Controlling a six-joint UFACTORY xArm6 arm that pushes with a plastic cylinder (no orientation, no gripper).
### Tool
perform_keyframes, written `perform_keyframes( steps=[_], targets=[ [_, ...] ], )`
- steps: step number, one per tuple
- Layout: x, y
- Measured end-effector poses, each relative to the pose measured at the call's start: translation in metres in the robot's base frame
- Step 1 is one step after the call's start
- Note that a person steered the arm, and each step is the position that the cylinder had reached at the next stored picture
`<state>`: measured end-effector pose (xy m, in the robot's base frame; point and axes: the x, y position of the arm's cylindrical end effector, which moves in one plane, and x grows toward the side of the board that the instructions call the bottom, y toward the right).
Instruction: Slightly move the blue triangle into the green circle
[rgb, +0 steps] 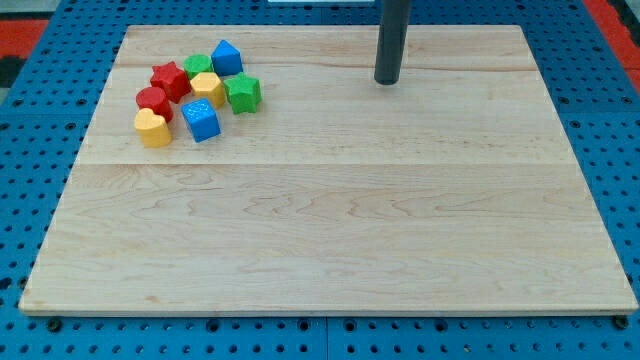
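Note:
The blue triangle (227, 56) sits at the top of a block cluster in the board's upper left. The green circle (198, 67) lies just to its left, touching or nearly touching it. My tip (387, 81) stands on the board near the top middle, far to the right of the cluster and touching no block.
The cluster also holds a red star (170, 80), a red round block (153, 101), a yellow heart (152, 128), a yellow block (207, 88), a blue cube (201, 121) and a green star (243, 93). The wooden board (330, 220) lies on a blue pegboard.

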<state>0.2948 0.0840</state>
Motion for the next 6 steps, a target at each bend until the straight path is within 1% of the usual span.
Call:
perform_keyframes(
  steps=[2,3,4,5,6],
  targets=[
    [-0.088,0.000],
    [-0.102,-0.067],
    [-0.100,-0.150],
    [-0.070,-0.187],
    [-0.044,-0.197]
  ],
)
